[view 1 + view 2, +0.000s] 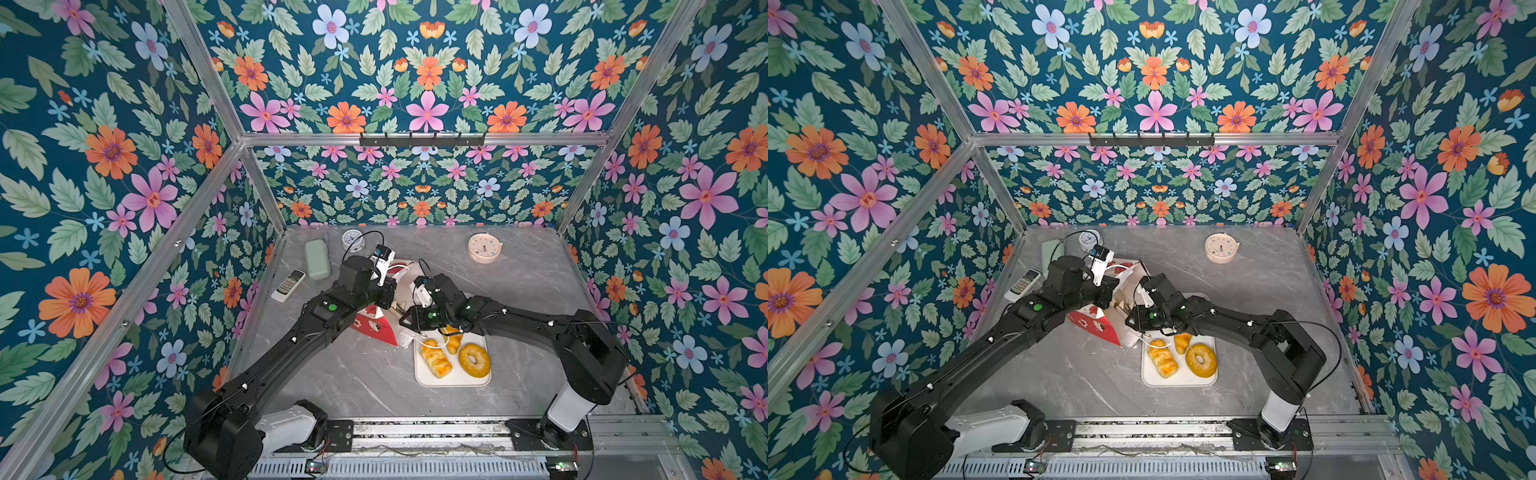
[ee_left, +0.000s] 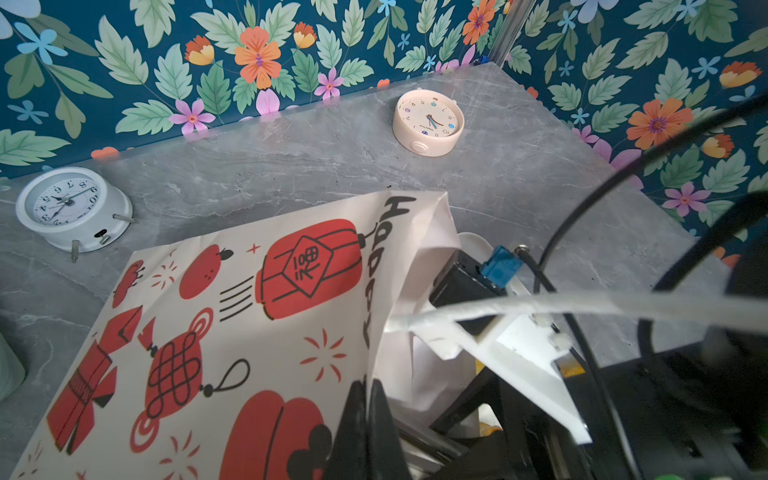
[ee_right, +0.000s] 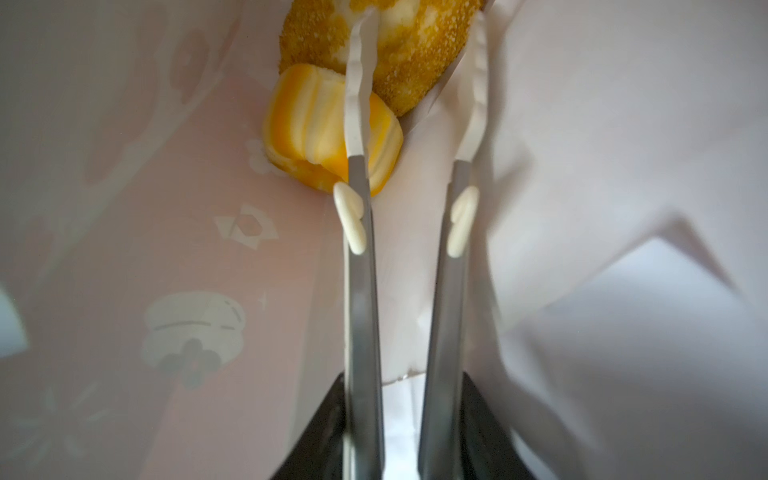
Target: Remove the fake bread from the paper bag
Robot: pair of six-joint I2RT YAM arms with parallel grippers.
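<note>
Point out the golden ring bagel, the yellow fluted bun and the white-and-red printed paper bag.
Golden ring bagel point(image 1: 474, 372): in a top view, near side of its ring.
Yellow fluted bun point(image 3: 307, 120): right wrist view, ribbed top.
White-and-red printed paper bag point(image 2: 266, 345): left wrist view, printed side.

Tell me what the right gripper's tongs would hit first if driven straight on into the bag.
Probably the seeded loaf, straight ahead between the tips of the tongs deep in the paper bag; the fluted bun lies just aside. Depth is unclear.
</note>
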